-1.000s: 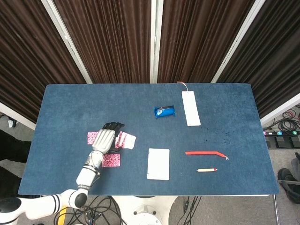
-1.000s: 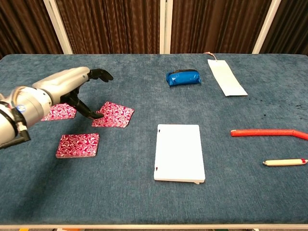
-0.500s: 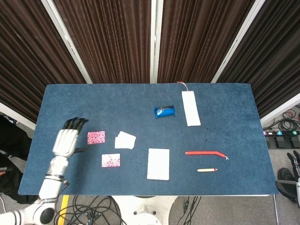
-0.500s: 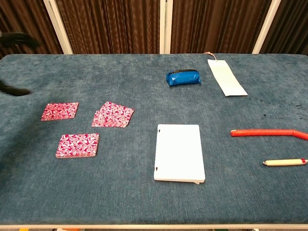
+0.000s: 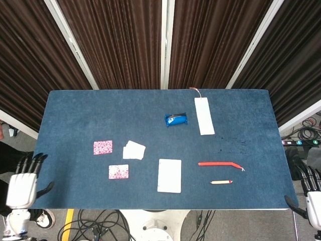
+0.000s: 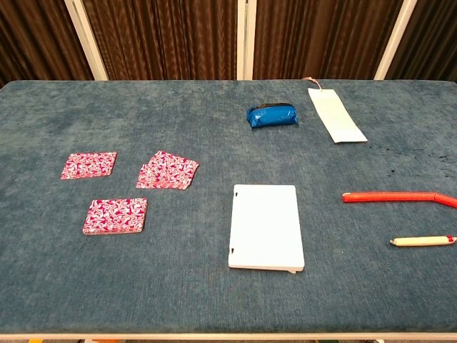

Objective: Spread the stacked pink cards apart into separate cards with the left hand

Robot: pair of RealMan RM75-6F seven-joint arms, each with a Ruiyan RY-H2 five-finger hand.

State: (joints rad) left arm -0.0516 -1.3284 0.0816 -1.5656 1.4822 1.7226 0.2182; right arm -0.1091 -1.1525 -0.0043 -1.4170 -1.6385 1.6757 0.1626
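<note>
Pink cards lie in 3 spots on the left part of the tabletop [image 6: 214, 300]: far card [image 6: 88, 165], near stack [image 6: 115, 216], and a fanned pile [image 6: 168, 171] just right of the far card. In the chest view the pile shows several offset edges, so it looks like more than 1 card is overlapped there; the near stack also looks a bit thick, so it is not a single card.

Left hand [image 5: 21, 183] is off the tabletop's left near corner, fingers [image 5: 31, 161] spread, holding nothing. Right hand [image 5: 312, 196] is at the frame's right edge, fingers apart, empty.

Judgement: task partly done, fanned pile and near stack probably left. To do it well: bring the left hand flat over the pile, press lightly on the top card only, slide it sideways toward bare cloth between the pile and the white notebook [image 6: 265, 226]. Keep clear of the far card and the near stack. Cloth grips cards, so light pressure, short strokes.
</note>
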